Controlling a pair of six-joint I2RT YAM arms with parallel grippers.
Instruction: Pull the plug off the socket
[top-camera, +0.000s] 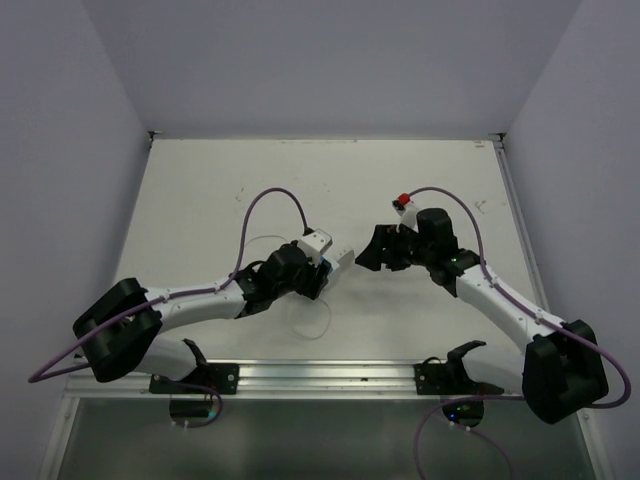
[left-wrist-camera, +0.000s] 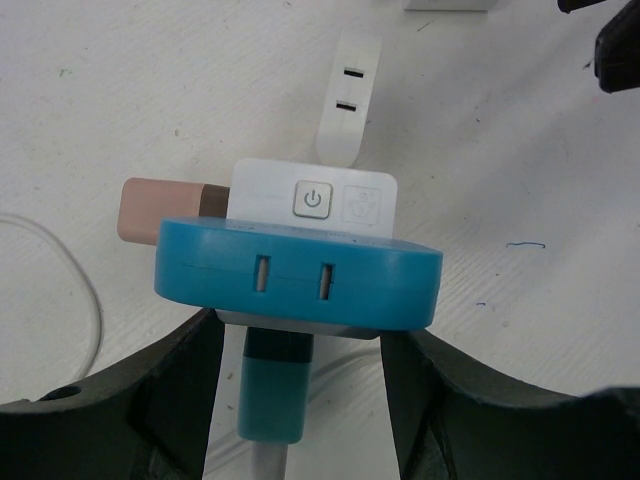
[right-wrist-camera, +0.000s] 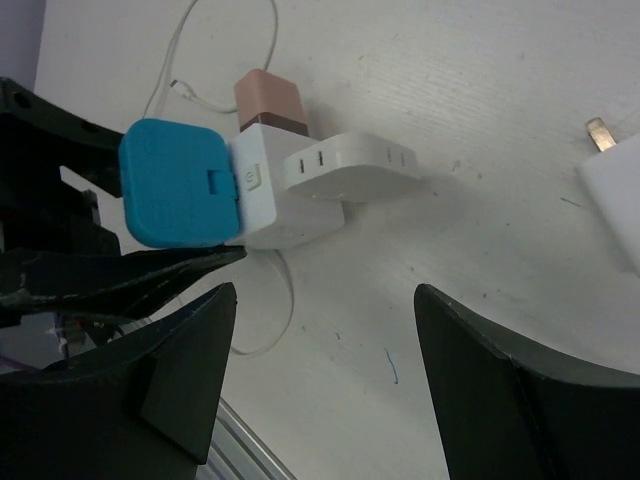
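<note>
The socket (left-wrist-camera: 262, 195), a small white cube with a power button on its face, is sitting at the tip of the left tool (left-wrist-camera: 300, 335), and everything else is gathering around it. A flat blue plug (left-wrist-camera: 297, 275) is sticking into the socket's side nearest that tool. The tool is clamping on the socket behind this plug, one black finger (right-wrist-camera: 150, 270) pressing along its edge and the other hugging the opposite edge, though the blue body is hiding the pads themselves. A pinkish-brown plug (left-wrist-camera: 160, 208) is jutting from another side of the socket, and a flat white plug (left-wrist-camera: 348, 100) with two slots in its edge is projecting from the side facing away from the left tool. A teal cable connector (left-wrist-camera: 275, 390) is hanging off under the blue plug, and a thin white cable (right-wrist-camera: 190, 40) is looping over the bench (right-wrist-camera: 480, 80) beyond the socket. I cannot tell whether the socket is resting on the bench or being held just above it. The right tool (right-wrist-camera: 322, 300) is hovering near the socket on the white plug's side, its fingers (right-wrist-camera: 500, 380) standing wide apart and touching nothing. Another white plug (right-wrist-camera: 615, 190) with a brass prong is lying on the bench well apart from the socket, past the right tool.
</note>
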